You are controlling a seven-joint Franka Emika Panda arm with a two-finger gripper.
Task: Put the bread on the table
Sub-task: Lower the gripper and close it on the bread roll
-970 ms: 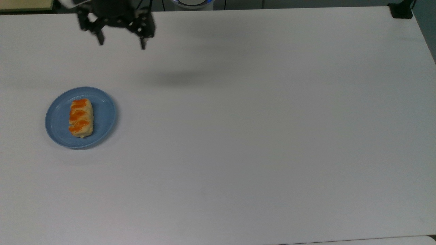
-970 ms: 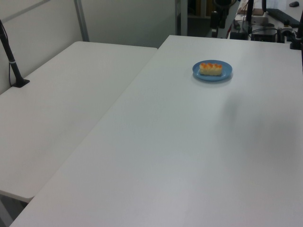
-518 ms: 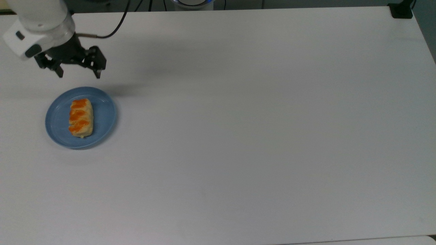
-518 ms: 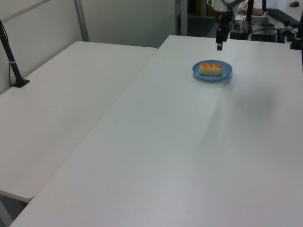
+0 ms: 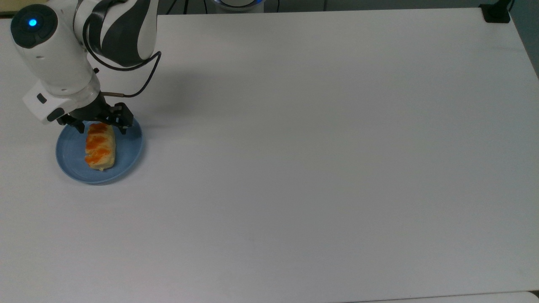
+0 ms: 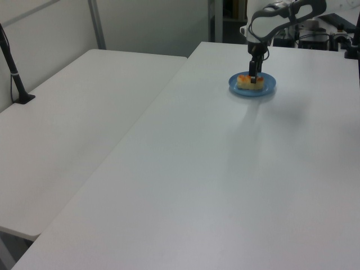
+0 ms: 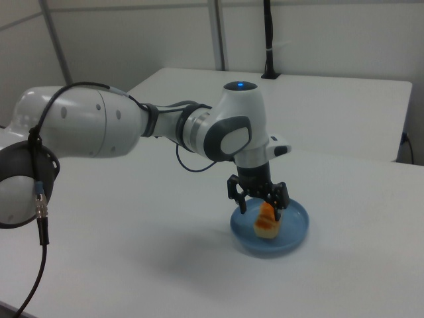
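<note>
Pale-tan bread with orange patches lies on a blue plate near the top view's left edge of the white worktop, and the jaws stand spread wide with one finger on each side of the roll's upper end in the top view, gripping nothing. Half a second ago they hung over bare worktop above the plate in the top view; now they are over the plate. Seen in the right view, the fingers straddle the bread from above, while the left view has them edge-on and their spread is hidden.
</note>
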